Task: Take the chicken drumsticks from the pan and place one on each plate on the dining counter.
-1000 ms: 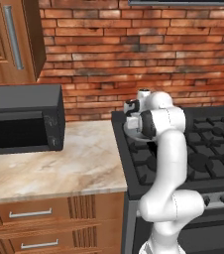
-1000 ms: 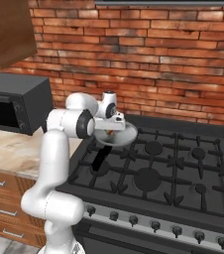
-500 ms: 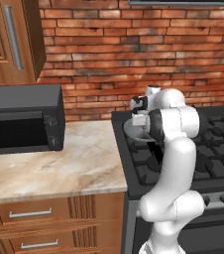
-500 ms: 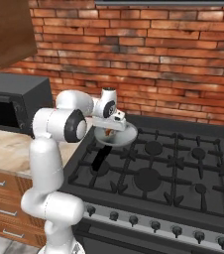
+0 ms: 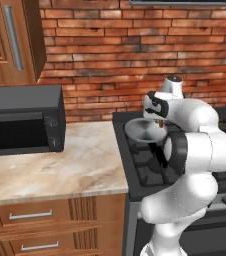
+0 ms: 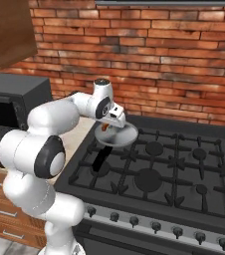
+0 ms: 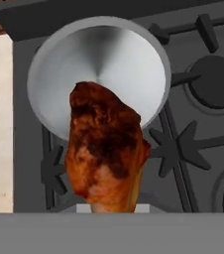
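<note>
My gripper (image 5: 160, 120) hangs just above the pan (image 5: 137, 131) on the stove's back left burner, shut on a golden-brown chicken drumstick (image 7: 106, 154). In the hand view the drumstick hides the fingertips and hangs over the near rim of the round grey pan (image 7: 99, 54), whose bottom lies bare. From the right base view the gripper (image 6: 107, 124) and a bit of the drumstick (image 6: 105, 128) sit over the pan (image 6: 122, 137), whose black handle (image 6: 100, 159) points toward the stove's front. The plates and the dining counter are out of view.
The black gas stove (image 6: 159, 169) has raised grates around the pan. Left of it runs a marbled worktop (image 5: 60, 170) over wooden drawers, with a black microwave (image 5: 20, 120) at the back. A wooden wall cabinet (image 5: 10, 40) hangs above, and a brick wall stands behind.
The arm's elbow and upper links have swung round toward the right in the left base view, while the hand stayed over the pan with the drumstick, shifting only slightly.
</note>
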Available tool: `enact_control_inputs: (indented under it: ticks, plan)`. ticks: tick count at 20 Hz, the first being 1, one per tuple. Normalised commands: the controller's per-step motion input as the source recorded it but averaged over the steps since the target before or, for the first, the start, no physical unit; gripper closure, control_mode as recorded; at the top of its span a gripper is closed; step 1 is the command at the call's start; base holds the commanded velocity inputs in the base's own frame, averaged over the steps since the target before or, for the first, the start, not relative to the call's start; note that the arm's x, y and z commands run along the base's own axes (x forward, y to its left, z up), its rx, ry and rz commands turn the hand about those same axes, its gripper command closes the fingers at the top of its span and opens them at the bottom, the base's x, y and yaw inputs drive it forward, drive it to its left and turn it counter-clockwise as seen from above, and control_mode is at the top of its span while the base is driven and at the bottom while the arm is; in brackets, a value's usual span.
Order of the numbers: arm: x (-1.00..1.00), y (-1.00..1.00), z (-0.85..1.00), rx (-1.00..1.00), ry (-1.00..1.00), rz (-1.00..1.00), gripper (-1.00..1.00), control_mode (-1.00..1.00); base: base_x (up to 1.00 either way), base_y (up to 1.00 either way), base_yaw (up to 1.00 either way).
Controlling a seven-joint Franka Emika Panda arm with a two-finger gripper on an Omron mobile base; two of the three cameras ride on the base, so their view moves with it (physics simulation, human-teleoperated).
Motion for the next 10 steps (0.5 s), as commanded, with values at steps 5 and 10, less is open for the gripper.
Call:
enact_control_inputs:
  ticks: [5, 10]
  plan:
    - [-1.00, 0.05, 1.00, -0.02, -0.01, 0.00, 1.00, -1.00, 0.00, 0.00, 0.00]
    - [-1.00, 0.32, 0.96, -0.13, 0.09, 0.00, 1.00, -1.00, 0.00, 0.00, 0.00]
